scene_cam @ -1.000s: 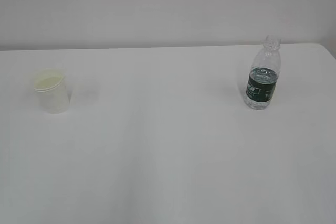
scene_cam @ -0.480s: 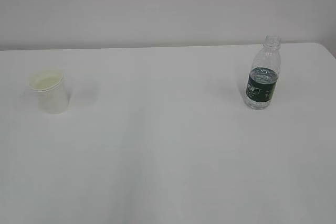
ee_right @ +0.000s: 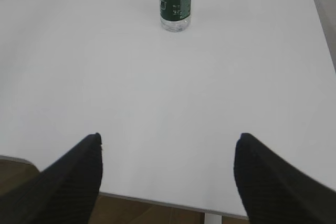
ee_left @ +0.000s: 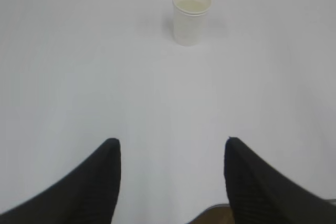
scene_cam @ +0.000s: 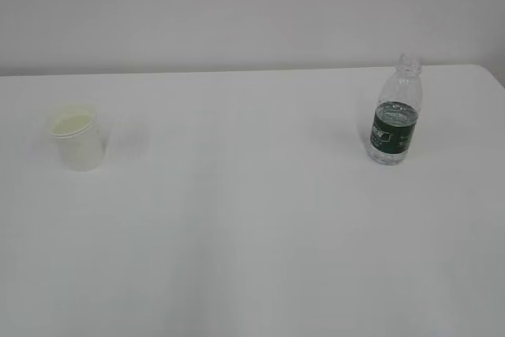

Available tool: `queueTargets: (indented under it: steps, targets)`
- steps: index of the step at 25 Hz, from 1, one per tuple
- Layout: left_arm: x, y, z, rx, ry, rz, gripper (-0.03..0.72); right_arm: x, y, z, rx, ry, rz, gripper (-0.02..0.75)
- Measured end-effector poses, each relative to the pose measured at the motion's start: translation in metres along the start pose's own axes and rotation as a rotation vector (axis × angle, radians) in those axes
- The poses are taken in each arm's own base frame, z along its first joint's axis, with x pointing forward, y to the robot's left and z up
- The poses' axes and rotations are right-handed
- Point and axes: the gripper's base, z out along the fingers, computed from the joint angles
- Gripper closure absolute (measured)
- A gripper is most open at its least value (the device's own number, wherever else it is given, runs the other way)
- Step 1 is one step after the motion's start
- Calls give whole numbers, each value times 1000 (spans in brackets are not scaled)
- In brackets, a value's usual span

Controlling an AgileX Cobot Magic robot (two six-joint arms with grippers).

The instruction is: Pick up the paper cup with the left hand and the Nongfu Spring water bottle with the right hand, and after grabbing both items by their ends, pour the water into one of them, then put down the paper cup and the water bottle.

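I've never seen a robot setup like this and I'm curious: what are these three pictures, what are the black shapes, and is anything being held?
They show one moment from three cameras. One looks from the front over a white table; the other two sit on the robot's wrists. The black shapes are gripper fingers: the left gripper faces a white paper cup, the right gripper a capless water bottle with a green label, partly filled. Both grippers are open and hold nothing; cup and bottle stand upright, far apart.
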Motion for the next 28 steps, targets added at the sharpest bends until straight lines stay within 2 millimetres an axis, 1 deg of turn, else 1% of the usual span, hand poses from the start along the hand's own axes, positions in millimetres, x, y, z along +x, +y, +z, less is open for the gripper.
queueTargets:
  steps: [12,28]
  targets:
    - [0,-2,0,-110,-13,-73,247,0,-2,0,27,1,41,145]
    - [0,-3,0,-96,-11,-69,259,0,-3,0,30,1,46,146]
